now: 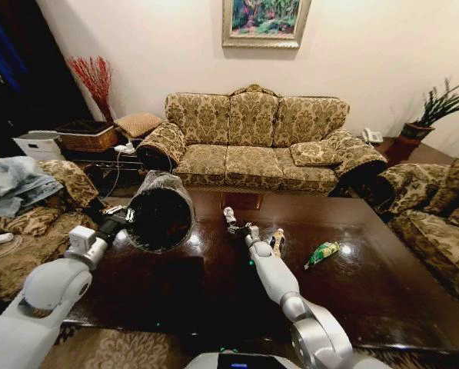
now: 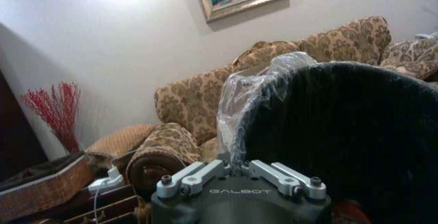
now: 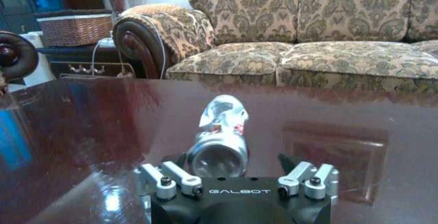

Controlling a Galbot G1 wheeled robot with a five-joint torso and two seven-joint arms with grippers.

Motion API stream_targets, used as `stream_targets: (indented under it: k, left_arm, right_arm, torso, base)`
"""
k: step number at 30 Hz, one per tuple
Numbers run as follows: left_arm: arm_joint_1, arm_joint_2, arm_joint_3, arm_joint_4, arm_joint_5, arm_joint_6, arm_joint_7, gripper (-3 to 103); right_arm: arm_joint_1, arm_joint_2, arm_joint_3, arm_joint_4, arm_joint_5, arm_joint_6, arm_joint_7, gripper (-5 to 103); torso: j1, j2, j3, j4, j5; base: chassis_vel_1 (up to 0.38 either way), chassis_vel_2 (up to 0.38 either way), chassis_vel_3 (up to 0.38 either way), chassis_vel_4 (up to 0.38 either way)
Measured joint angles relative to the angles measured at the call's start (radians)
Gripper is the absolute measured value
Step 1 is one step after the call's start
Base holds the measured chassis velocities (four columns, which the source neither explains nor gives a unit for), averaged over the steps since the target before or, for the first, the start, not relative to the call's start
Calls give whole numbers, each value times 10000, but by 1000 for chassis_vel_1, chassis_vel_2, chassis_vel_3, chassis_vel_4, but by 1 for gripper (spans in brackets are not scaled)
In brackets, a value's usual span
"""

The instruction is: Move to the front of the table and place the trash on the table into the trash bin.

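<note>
Table (image 1: 383,292): I'm parked at its front edge; the glossy dark top runs ahead of me toward the sofa (image 1: 252,142)
Trash bin (image 1: 161,211): my left arm holds it up above the left part of the table, tipped so its black mouth faces back toward me and to the right, clear liner crinkled round the rim
Left gripper (image 2: 236,175): pinched onto the bin's rim and liner, as the left wrist view shows it; it carries the bin
Right gripper (image 3: 236,175): low over the table centre, fingers spread wide to either side of the silver-white piece
Silver-white piece (image 3: 220,142): a crushed can-like thing lying on the table, open round end toward my wrist camera, long axis running straight away along the gripper's reach; it sits between the fingers, and I cannot tell whether they touch it yet
Tan bottle shape (image 1: 277,241): on the table just right of the right gripper
Green wrapper (image 1: 322,253): further right, apart from the rest
Key relation: the piece lies dead ahead of the right gripper, lengthwise, so I judge the fingers would close across its narrow width; the bin's mouth waits to the left of that arm, near
</note>
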Motion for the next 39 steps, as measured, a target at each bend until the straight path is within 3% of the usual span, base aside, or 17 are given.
stream_targets:
  k: [5, 8, 9, 10, 23, 26, 32, 36, 39]
  left_arm:
    - [14, -32, 0, -2, 5, -12, 1, 2]
    - [18, -33, 0, -2, 8, -16, 4, 2]
    - [9, -28, 0, -2, 7, -18, 5, 2]
    - [-7, -17, 0, -2, 4, -18, 6, 2]
    - [-5, 36, -14, 92, -1, -19, 6, 2]
    - [-94, 165, 39, 318, -6, -20, 3, 2]
    - [-202, 419, 60, 660, -64, -36, -3, 2]
    - [-419, 630, 145, 958, -108, -39, -15, 2]
    - [-727, 757, 294, 1156, -271, 75, -17, 2]
  right_arm:
    - [-2, 1, -21, -75, -1, 80, -198, 71]
    - [22, 0, 10, -151, -3, 113, -259, 71]
    - [29, 0, 20, -169, -4, 117, -273, 57]
    - [35, 0, 29, -173, -4, 122, -284, 54]
    - [-317, -1, -91, 784, 267, 104, -357, 54]
    - [-1072, 1, -391, 2498, 529, 110, -465, 54]
    - [-2081, -7, -415, 4897, 769, 895, -954, 54]
    - [-2717, -342, -386, 6735, 1548, 870, -1172, 54]
    - [-3308, -758, -385, 8248, 1829, 601, -908, 54]
  torso:
    - [0, 0, 0, 0, 0]
    - [0, 0, 0, 0, 0]
    - [0, 0, 0, 0, 0]
    - [0, 0, 0, 0, 0]
    - [0, 0, 0, -1, 0]
    - [0, 0, 0, 3, -3]
    - [-1, 0, 0, -1, -1]
    - [-1, 2, -1, 2, 0]
    - [-1, 1, 0, -3, -2]
  base:
    - [0, 0, 0, 0]
    - [0, 0, 0, 0]
    - [0, 0, 0, 0]
    - [0, 0, 0, 0]
    - [0, 0, 0, 0]
    - [0, 0, 0, 0]
    - [0, 0, 0, 0]
    - [0, 0, 0, 0]
    - [0, 0, 0, 0]
